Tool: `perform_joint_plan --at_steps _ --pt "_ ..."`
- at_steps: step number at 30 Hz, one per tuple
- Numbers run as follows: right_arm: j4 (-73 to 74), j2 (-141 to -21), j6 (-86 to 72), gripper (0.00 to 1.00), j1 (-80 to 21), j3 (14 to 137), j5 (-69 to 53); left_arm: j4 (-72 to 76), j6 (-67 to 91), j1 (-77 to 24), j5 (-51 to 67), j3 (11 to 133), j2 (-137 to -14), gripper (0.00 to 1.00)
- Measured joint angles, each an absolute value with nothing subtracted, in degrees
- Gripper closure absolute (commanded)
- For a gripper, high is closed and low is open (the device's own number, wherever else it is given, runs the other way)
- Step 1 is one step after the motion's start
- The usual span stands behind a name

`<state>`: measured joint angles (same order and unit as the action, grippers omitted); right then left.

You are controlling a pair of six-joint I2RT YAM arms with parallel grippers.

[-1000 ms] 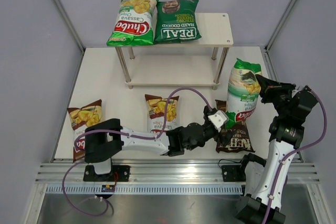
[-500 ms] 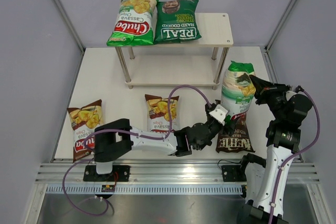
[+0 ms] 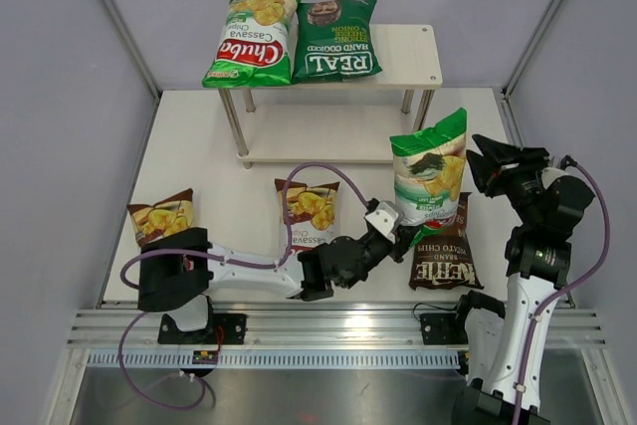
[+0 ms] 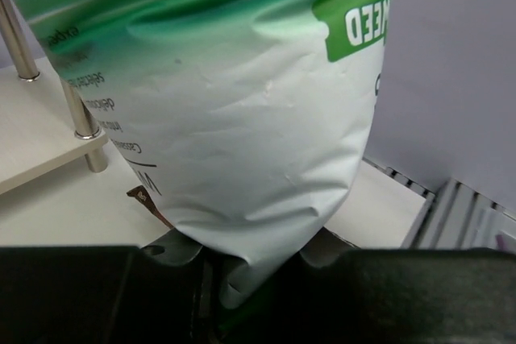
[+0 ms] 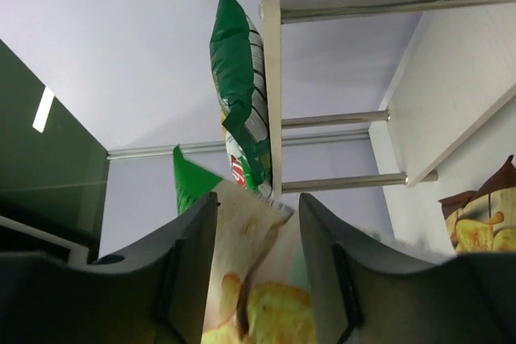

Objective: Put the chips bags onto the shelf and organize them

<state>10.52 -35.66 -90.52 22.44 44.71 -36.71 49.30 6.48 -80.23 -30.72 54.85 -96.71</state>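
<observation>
The white worktop point(image 3: 199, 146) carries the two-tier pale-wood shelf on metal legs point(image 3: 413, 52). Its top board holds a light-green Chuba bag point(image 3: 249, 42) and a dark-green REAL bag point(image 3: 336, 42) side by side. A dark-brown Kettle bag point(image 3: 443, 264), a brown Chuba bag point(image 3: 309, 211) and a second brown Chuba bag point(image 3: 159, 226) lie flat near me. Above the Kettle bag, in front of the shelf, an upright light-green chips bag point(image 3: 428, 171) has its bottom seam pinched tight in my left claw point(image 3: 396, 231). My right claw point(image 3: 476, 164) stands parted just right of that bag's upper edge; I cannot tell whether it touches.

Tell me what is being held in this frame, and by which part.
The left gripper pinches the light-green Chuba bag by its bottom seam, holding it upright. The right gripper stands open at the bag's upper edge, not gripping it.
</observation>
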Motion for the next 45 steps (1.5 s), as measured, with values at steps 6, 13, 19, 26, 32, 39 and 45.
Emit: perform_joint_plan --at_steps 6,13,19,26,32,39,45 --pt "13.2 -37.7 -81.9 0.07 22.4 50.2 -37.8 47.9 8.3 -80.4 -26.7 48.4 -85.8 0.90" --pt "11.3 -39.1 -71.2 0.01 21.1 54.5 -48.5 33.4 13.1 -79.6 -25.2 50.0 -71.0 0.89" --pt "2.3 -35.4 -67.6 0.01 16.9 54.0 -55.3 13.4 20.0 -74.1 -22.8 63.2 -66.1 0.87" --pt "-19.1 -32.8 -76.9 0.00 14.3 49.2 -59.7 0.9 26.7 -69.1 -14.5 76.1 -64.1 0.85" --pt "-28.4 -34.1 -86.4 0.01 13.7 48.2 -58.8 -2.0 32.3 -64.0 -5.4 81.5 -64.8 0.85" --pt "-28.2 -31.5 -91.3 0.00 13.5 49.9 -52.8 3.7 39.8 -63.4 1.8 81.2 -68.9 0.85" --pt "-21.8 -31.8 -89.6 0.01 13.5 53.9 -51.4 9.0 44.8 -63.4 4.7 81.4 -74.1 0.85"
